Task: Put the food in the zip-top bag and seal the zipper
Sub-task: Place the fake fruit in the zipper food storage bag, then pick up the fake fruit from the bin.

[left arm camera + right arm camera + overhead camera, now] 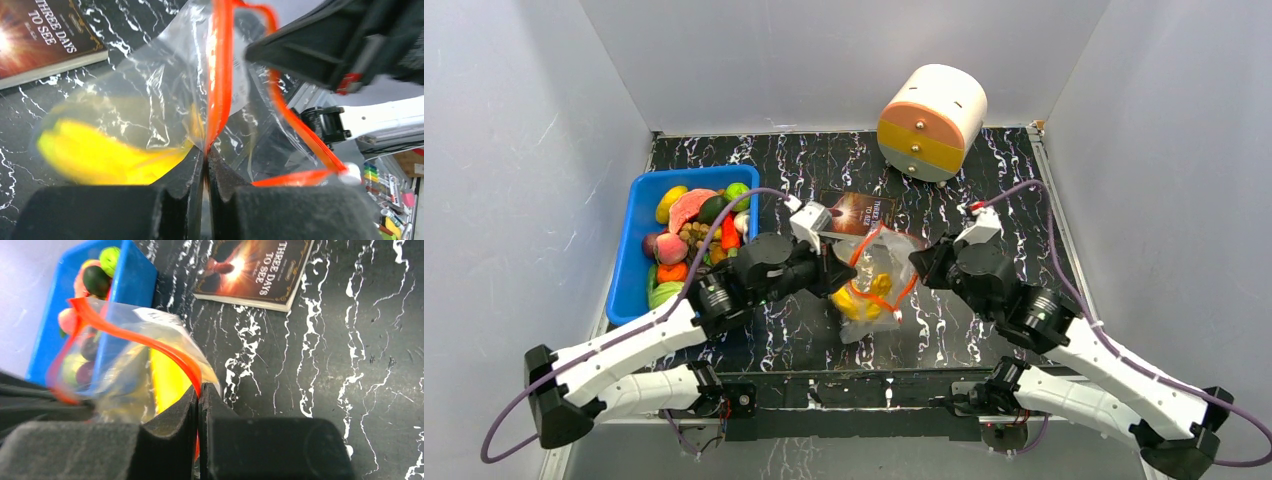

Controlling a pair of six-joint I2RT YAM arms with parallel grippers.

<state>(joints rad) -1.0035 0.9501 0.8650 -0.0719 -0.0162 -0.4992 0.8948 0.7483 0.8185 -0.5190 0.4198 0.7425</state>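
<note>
The clear zip-top bag [879, 285] hangs between my two grippers over the middle of the table, mouth up and spread open. A yellow banana [869, 297] lies inside it. My left gripper [838, 272] is shut on the left side of the red-orange zipper [220, 75], its tips meeting at the strip [206, 150]. My right gripper [920, 266] is shut on the zipper's right side [198, 390]. The pale slider [352, 172] sits at one end of the strip. The rest of the food [694, 235] fills the blue bin [627, 262] at the left.
A book [859, 213] lies flat just behind the bag. A round cream, orange and yellow container [932, 122] stands upright at the back right. Grey walls close in the black marbled table on three sides.
</note>
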